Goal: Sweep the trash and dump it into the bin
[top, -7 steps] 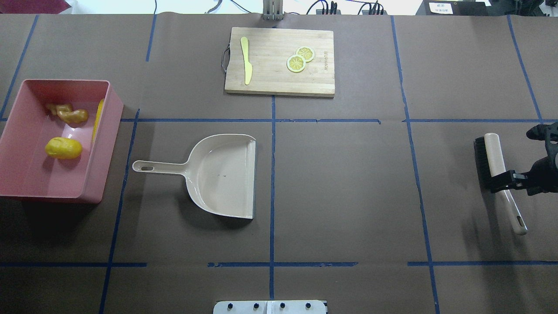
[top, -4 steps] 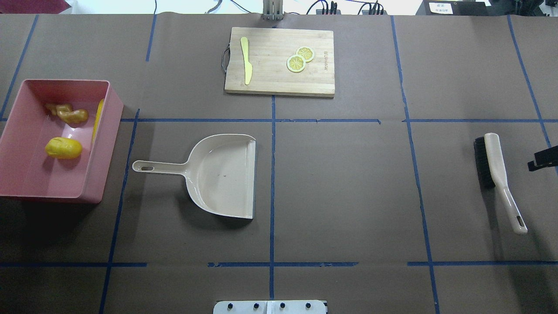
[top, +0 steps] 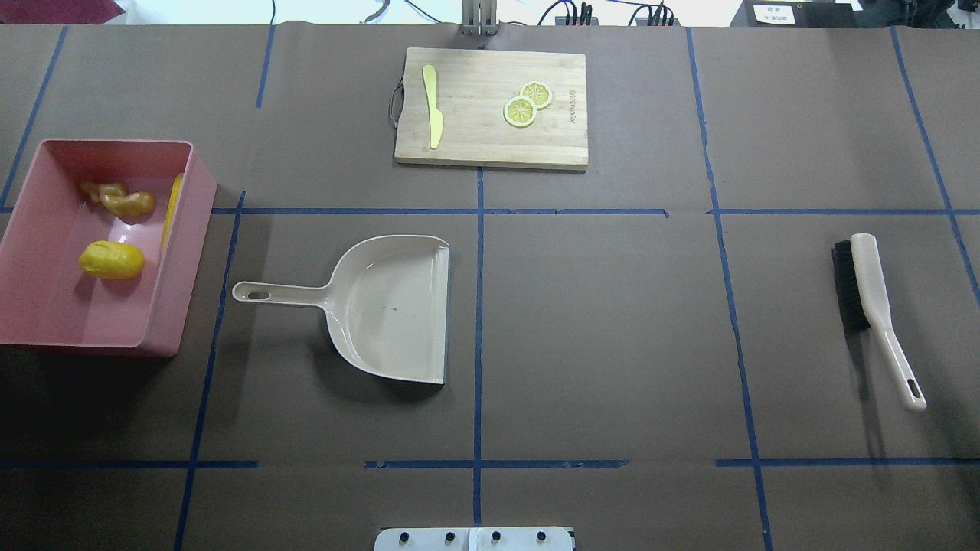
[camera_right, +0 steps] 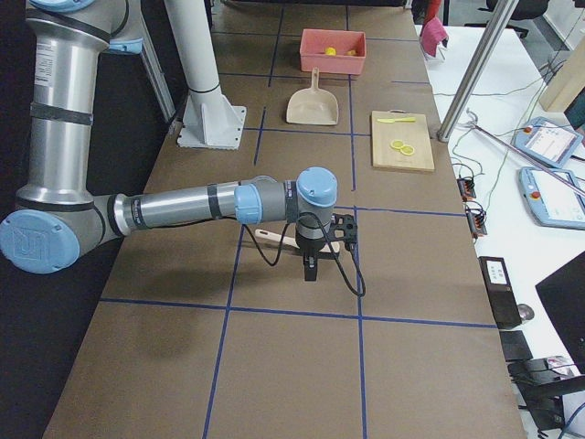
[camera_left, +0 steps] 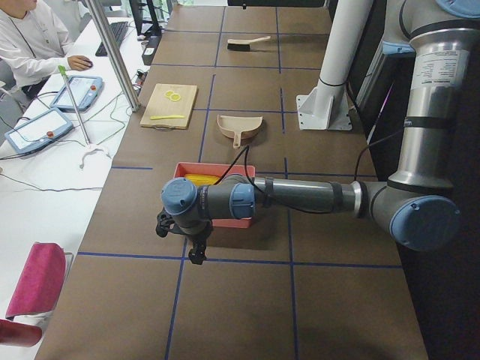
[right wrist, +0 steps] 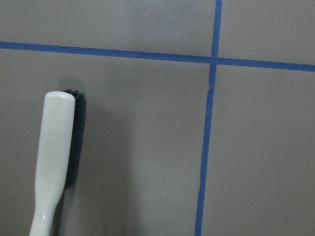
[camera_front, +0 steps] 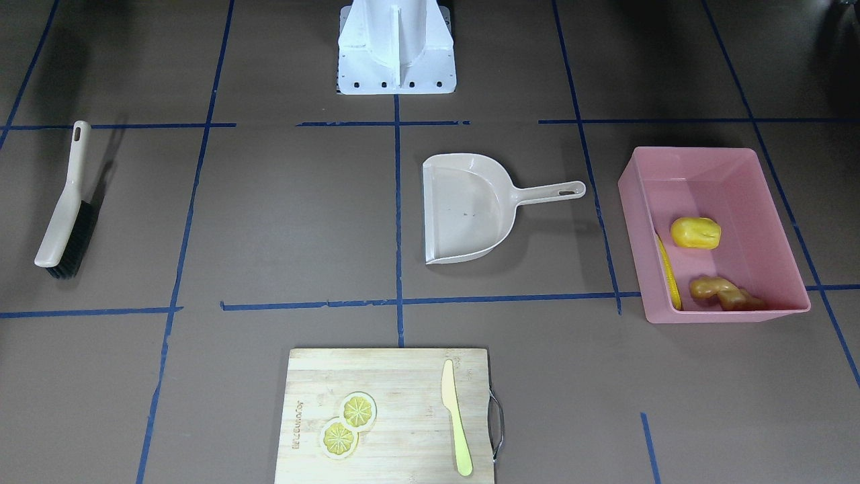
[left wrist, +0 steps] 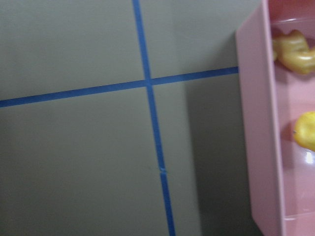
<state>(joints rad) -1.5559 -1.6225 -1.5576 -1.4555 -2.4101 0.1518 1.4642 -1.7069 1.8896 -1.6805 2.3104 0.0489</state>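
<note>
While trash (top: 112, 259) lies in the bin (top: 184, 283), left fingers (camera_left: 196, 255) hang just outside.

Overhead, I see only a thin yellow strip of the corn cob (top: 174, 205); the rest is hidden against the bin (top: 191, 252) wall at 3 o'clock. My left wrist camera is blurred, and the potato-like lump (left wrist: 306, 131) is cut off at its 3 o'clock edge. My right wrist camera cuts off the brush (right wrist: 55, 142) handle at 6 o'clock. The left gripper (camera_left: 184, 236) and right gripper (camera_right: 327, 245) appear only in the side views, and their jaws stand open.
</note>
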